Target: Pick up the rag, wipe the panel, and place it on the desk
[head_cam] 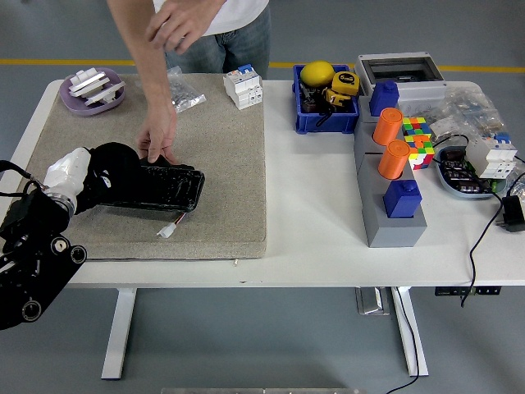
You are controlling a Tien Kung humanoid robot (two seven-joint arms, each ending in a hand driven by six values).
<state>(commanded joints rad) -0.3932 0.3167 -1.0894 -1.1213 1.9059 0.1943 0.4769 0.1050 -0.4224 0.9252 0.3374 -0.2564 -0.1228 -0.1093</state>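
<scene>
My left hand [69, 174] is white and comes in from the lower left. It is shut on a black rag [113, 162] and presses it on the left end of a black panel [164, 187]. The panel lies flat on a beige mat [221, 180]. A person at the far side holds the panel's far edge down with one hand [157, 141]. The person's other hand [176, 25] is raised above the table at the top. A small white connector on wires [167, 231] lies just in front of the panel.
On the mat's far edge are a purple dish of white parts [92, 90], a plastic bag [184, 92] and a white breaker [244, 86]. To the right stand a blue bin [325, 103], a grey stand with orange cylinders [390, 185], a colour cube [416, 139] and cables.
</scene>
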